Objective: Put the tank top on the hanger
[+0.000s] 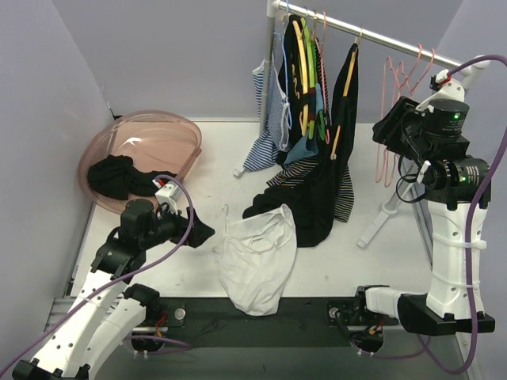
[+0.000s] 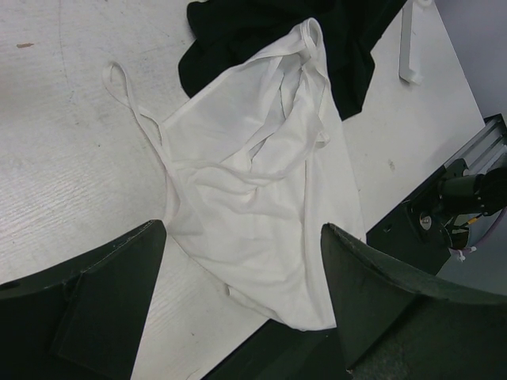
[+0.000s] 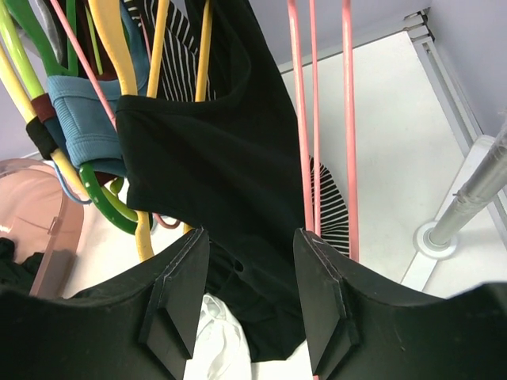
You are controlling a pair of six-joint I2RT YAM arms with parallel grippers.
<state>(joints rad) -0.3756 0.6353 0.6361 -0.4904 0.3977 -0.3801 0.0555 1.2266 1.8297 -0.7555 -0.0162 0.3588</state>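
The white tank top lies crumpled on the table near the front edge, its straps toward the black garment. It fills the left wrist view and shows small in the right wrist view. My left gripper is open and empty, hovering just left of the top, its jaws wide above the hem. Several pale-pink hangers hang empty at the right of the rail. My right gripper is open and empty, raised beside them; the pink hanger wires run just past its right finger.
A rail on a white stand carries yellow and green hangers, a black garment and a striped top. A pink translucent tub at back left holds dark cloth.
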